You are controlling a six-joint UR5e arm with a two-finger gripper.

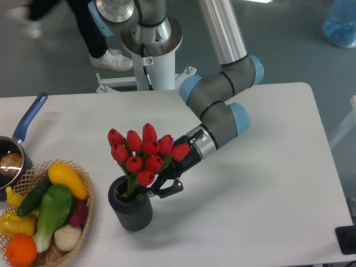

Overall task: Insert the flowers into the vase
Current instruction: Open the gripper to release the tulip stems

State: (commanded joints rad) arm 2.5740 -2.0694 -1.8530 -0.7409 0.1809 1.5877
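Flowers [143,153] stand with stems in vase [130,206], near-left on table [267,183]. Gripper [162,186] sits just right of stems; grasp state cannot be told.

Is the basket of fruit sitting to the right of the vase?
No, the basket sits at the table's left edge, left of the vase as the camera sees it.

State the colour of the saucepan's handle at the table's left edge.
Blue: the long handle of the metal saucepan shows clearly in the fixed camera view.
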